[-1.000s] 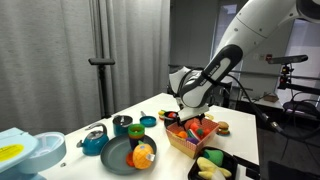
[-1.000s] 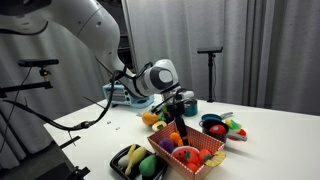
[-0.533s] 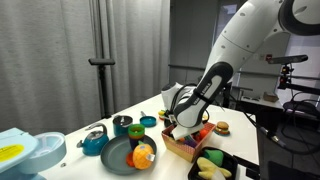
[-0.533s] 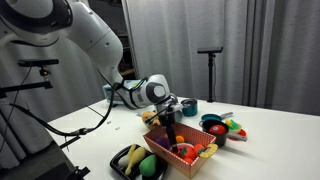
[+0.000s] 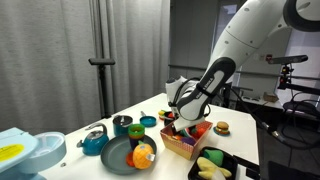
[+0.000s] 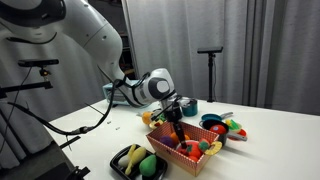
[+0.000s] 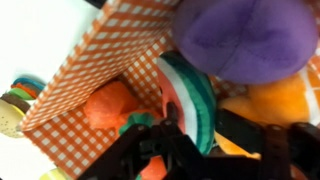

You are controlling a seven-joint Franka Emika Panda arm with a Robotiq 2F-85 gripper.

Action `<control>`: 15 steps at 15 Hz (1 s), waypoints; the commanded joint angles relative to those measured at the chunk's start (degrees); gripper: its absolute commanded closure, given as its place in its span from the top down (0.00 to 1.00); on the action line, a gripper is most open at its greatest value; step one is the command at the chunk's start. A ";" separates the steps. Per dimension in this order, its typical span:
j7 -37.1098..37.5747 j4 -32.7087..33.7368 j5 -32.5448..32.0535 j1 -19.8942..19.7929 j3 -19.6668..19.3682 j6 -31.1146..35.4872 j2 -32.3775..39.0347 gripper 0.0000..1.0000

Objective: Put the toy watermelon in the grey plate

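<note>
The toy watermelon [image 7: 188, 95], with striped green rind, a white band and red flesh, lies in an orange checked basket [image 7: 90, 90] among other toy food. My gripper [image 7: 190, 135] reaches down into the basket [image 5: 185, 146], and its black fingers are closing around the slice. In both exterior views the gripper [image 5: 178, 125] [image 6: 180, 140] is low inside the basket [image 6: 168, 154], which partly hides the watermelon. The grey plate [image 5: 117, 157] sits on the table beside the basket, with an orange round toy fruit [image 5: 143, 154] on it.
A teal kettle, pot and pan [image 5: 95, 143] [image 5: 122, 124] stand behind the plate. A black tray [image 5: 212, 165] with yellow and green toys lies in front of the basket. A toy burger [image 5: 222, 127] sits on the table. A purple toy [image 7: 245, 35] lies near the basket's front edge.
The arm came down into the basket, and the fingers are closing in from wide open onto the watermelon slice.
</note>
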 commanded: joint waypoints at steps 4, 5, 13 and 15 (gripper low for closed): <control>-11.43 -4.52 1.79 -6.21 -3.11 4.72 -7.98 0.00; -13.78 -4.92 2.04 -7.25 -3.35 4.69 -9.65 0.00; -12.56 -14.21 2.60 -1.52 1.54 4.26 -24.62 0.00; -10.45 -15.09 2.56 0.02 4.22 4.32 -26.93 0.00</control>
